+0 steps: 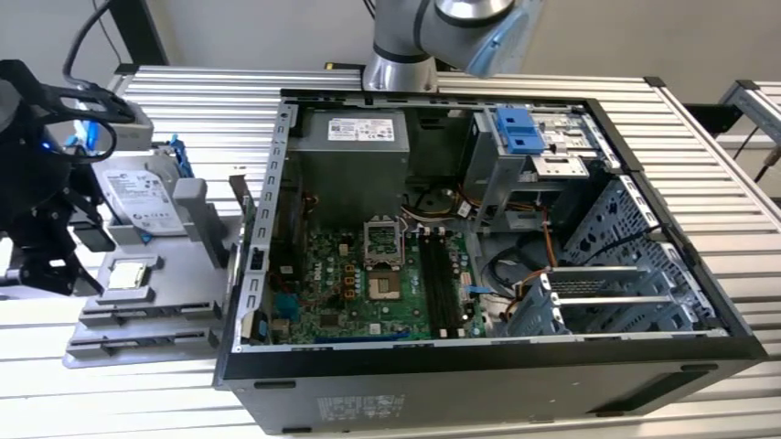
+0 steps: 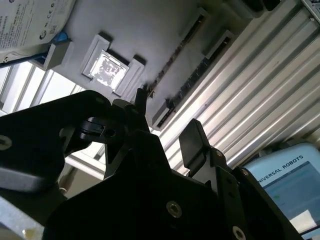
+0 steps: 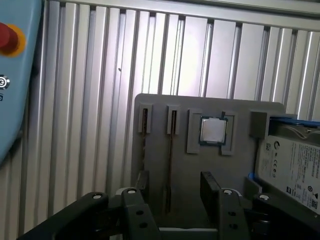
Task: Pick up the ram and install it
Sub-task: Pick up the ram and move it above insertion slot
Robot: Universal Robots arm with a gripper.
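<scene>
**Claw spread over the ram in its holder**

We found the gripper (image 3: pixel 175 179) with its fingers (image 3: pixel 210 186) spread wide and pinching nothing. In the first wrist view the ram (image 3: pixel 170 160) appeared as a thin dark stick standing on edge in a narrow slot of the grey holder (image 3: pixel 210 102). It lay in line with the gap between the fingers, one finger to either side of its flat faces. Its long axis ran away from the claw, crosswise to the line along which the fingers close. We could not tell for certain whether the pads touched it, but we judged them clear of it, just above.

A processor chip (image 3: pixel 212 130) sat in its own recess beside the slots, and a hard drive (image 3: pixel 290 170) sat at the holder's edge. In the exterior view the holder rested on the ribbed table (image 1: pixel 683 137), to the exterior view's left of the open computer case (image 1: pixel 488 389). It was well apart from the motherboard's black slots (image 1: pixel 442 274), which we judged unfilled. The stick was not yet picked up.
</scene>
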